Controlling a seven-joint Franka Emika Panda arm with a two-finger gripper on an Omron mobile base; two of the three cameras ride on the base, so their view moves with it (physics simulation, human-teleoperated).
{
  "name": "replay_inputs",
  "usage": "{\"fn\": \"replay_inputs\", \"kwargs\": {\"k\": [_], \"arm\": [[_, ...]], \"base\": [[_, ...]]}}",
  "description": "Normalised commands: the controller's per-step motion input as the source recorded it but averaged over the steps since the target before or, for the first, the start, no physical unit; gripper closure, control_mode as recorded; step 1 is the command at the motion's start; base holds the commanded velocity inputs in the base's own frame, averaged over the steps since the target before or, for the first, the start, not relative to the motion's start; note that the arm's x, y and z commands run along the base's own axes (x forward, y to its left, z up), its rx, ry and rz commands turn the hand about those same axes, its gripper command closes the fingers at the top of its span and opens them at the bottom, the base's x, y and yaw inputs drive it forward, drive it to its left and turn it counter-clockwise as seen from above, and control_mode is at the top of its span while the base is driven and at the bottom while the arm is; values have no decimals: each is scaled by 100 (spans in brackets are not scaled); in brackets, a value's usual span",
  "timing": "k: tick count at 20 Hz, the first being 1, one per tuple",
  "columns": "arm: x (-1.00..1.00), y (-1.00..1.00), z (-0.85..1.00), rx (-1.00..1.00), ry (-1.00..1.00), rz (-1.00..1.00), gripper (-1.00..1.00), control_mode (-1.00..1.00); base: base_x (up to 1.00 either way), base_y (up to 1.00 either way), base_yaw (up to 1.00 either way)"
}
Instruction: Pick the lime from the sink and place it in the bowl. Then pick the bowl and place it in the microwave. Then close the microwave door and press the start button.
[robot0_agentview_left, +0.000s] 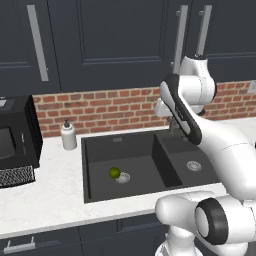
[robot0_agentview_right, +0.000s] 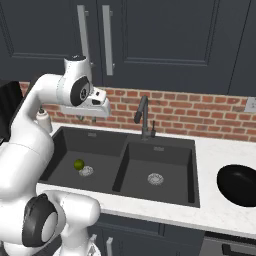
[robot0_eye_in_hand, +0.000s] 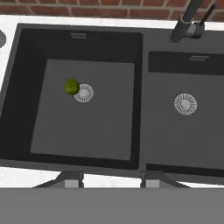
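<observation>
1. Hand view looked straight down on the wide dark-grey rectangular double-basin sink (robot0_eye_in_hand: 140, 109), with the two dark fingertips of the gripper (robot0_eye_in_hand: 112, 180) at the bottom edge, spread apart and holding nothing.
2. The small round yellow-green lime (robot0_eye_in_hand: 71, 86) lay on the floor of the sink's left basin, touching the round metal drain strainer (robot0_eye_in_hand: 84, 92) on its left side.
3. The right basin held a second round metal strainer (robot0_eye_in_hand: 185, 104), and the slim dark gooseneck faucet (robot0_eye_in_hand: 189, 22) stood at the back rim, to the right of the divider between the basins.
4. In the right base view the round glossy black bowl (robot0_agentview_right: 239, 185) sat on the white speckled counter (robot0_agentview_right: 215, 150) to the right of the sink, well apart from the lime.
5. In the left base view a white soap dispenser bottle (robot0_agentview_left: 68, 135) stood just beside the sink's left rear corner, against the red brick backsplash (robot0_agentview_left: 100, 110).
6. The white arm's hand hovered high above the sink, near the faucet.
</observation>
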Motion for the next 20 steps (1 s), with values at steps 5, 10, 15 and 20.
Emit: {"fn": "replay_inputs", "kwargs": {"k": [5, 10, 15, 20], "arm": [[-21, 0, 0, 0, 0, 0, -100, -100], [-67, 19, 0, 0, -1, 4, -100, -100], [-74, 35, -11, 4, 0, 1, -100, -100], [-37, 20, -33, 12, 0, 0, -100, -100]], "base": [[0, 0, 0], [0, 0, 0], [0, 0, 0], [0, 0, 0]]}}
